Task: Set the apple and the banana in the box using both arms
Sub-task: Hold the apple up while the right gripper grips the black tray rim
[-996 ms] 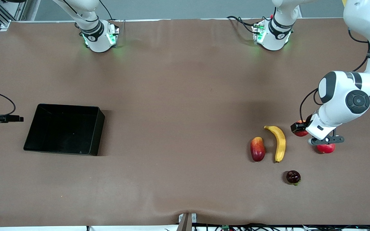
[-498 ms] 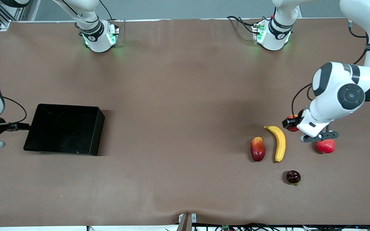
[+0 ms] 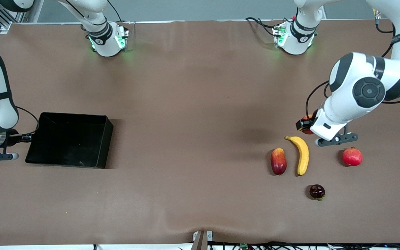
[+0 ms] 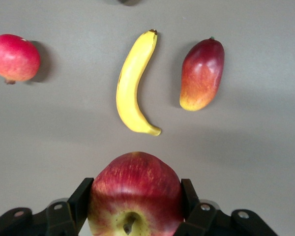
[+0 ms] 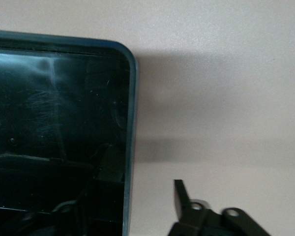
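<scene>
Left wrist view: left gripper (image 4: 135,206) clamps the apple (image 4: 135,194) above the banana (image 4: 133,86); a jolt could drop it. Right gripper (image 5: 137,206), seemingly part-open, straddles the box (image 5: 130,98) wall.

My left gripper (image 4: 135,216) has matt black plastic fingers (image 4: 78,201), pressed on an apple (image 4: 135,194) with smooth, faintly waxy streaked skin. The banana (image 4: 132,83) above it looks smooth and satiny. At lower left of the front view, the box (image 3: 104,139) is glossy black plastic. The table (image 3: 193,104) wears a matt brown cloth-like cover, slightly rippled.
</scene>
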### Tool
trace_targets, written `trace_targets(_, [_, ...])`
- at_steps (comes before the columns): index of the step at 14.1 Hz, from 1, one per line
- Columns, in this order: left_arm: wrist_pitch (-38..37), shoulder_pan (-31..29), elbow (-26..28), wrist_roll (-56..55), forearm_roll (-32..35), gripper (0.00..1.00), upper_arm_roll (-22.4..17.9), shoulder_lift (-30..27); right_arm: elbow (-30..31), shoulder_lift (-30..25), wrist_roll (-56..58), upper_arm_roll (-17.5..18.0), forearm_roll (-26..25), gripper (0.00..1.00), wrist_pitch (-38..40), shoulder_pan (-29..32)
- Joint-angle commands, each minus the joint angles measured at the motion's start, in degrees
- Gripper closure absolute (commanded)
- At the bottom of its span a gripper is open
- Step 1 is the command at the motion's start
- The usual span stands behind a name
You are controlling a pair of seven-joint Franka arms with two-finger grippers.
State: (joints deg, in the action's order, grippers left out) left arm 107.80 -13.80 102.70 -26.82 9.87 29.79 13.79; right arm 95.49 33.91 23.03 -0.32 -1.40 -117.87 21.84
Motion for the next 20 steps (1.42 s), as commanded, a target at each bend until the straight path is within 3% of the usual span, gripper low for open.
trace_targets(1, [-2.1, -0.6, -0.6, -0.7, 0.8, 1.00, 1.0, -0.8, 0.0, 0.1, 0.0, 0.4, 0.5, 1.00, 0.2, 0.6])
trace_targets(6, [-2.2, -0.4, -0.8, -0.9, 0.8, 1.00, 1.1, -1.0, -0.8, -0.5, -1.2, 0.8, 0.6, 1.00, 1.4, -0.3])
trace_targets(9, [-2.2, -0.4, -0.9, -1.3, 0.8, 1.00, 1.1, -1.1, -7.1, -2.4, -4.5, 1.9, 3.2, 1.00, 14.2, -2.1])
trace_targets(12, [-2.3, -0.3, -0.7, -1.9, 0.8, 1.00, 1.3, -1.1, -11.3, -4.2, -10.5, 2.0, 6.1, 1.00, 21.7, -8.6])
trace_targets(20, [-3.6, -0.4, -1.6, -4.6, 0.8, 1.00, 3.6, -1.3, -11.4, -5.8, -44.6, 1.9, 12.6, 1.00, 23.5, -32.3])
